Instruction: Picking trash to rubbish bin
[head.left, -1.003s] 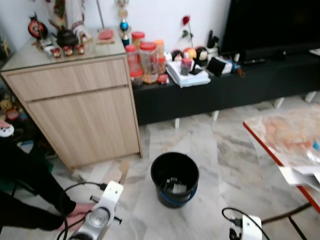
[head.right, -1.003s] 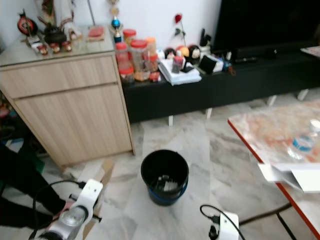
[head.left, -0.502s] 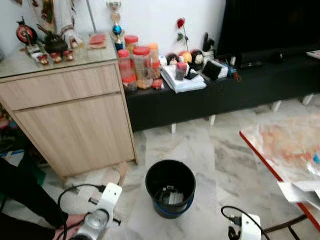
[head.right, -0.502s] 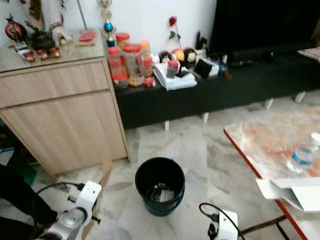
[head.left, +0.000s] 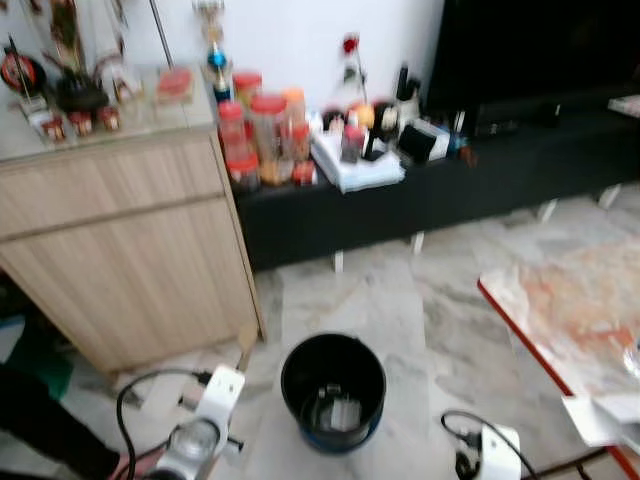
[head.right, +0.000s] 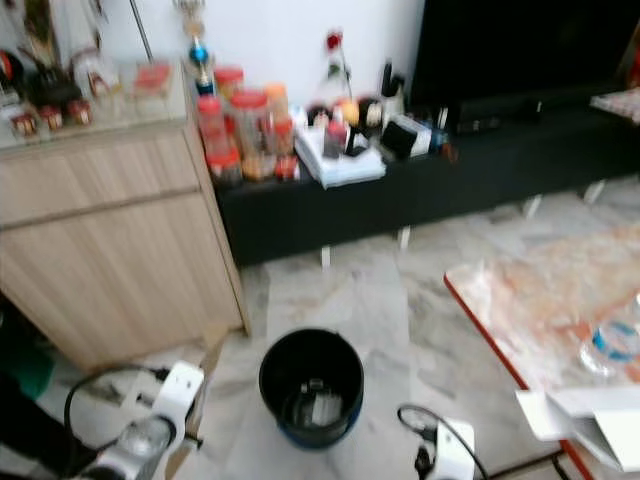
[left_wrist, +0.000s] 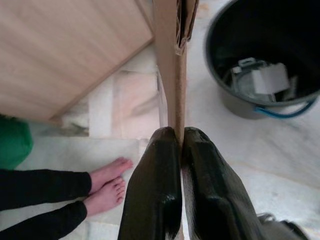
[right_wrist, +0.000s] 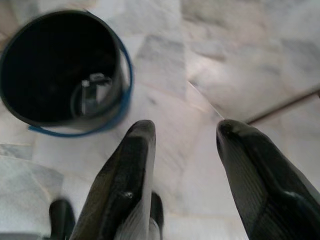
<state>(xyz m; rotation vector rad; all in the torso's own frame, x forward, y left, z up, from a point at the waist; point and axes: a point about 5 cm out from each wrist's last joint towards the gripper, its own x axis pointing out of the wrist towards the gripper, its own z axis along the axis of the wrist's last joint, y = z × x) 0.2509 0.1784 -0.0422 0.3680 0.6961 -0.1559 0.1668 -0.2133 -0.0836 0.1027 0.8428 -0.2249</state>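
A black rubbish bin (head.left: 333, 390) stands on the marble floor in front of me with some trash lying at its bottom. My left gripper (left_wrist: 180, 137) is shut on a flat piece of brown cardboard (left_wrist: 172, 65), held edge-on just beside the bin (left_wrist: 265, 55). In the eye views the cardboard (head.left: 246, 343) pokes up past my left wrist, left of the bin. My right gripper (right_wrist: 185, 132) hangs open over bare floor near the bin (right_wrist: 60, 70), holding nothing.
A wooden cabinet (head.left: 120, 250) stands at the left, a low black TV bench (head.left: 450, 190) with jars and clutter behind. A red-edged table (head.left: 575, 320) with papers and a bottle (head.right: 610, 345) is at the right. A person's bare feet (left_wrist: 107, 185) rest on the floor at my left.
The camera has shifted and blurred, so the bin now sits lower and nearer in the eye views. Both grippers hold the same pose.
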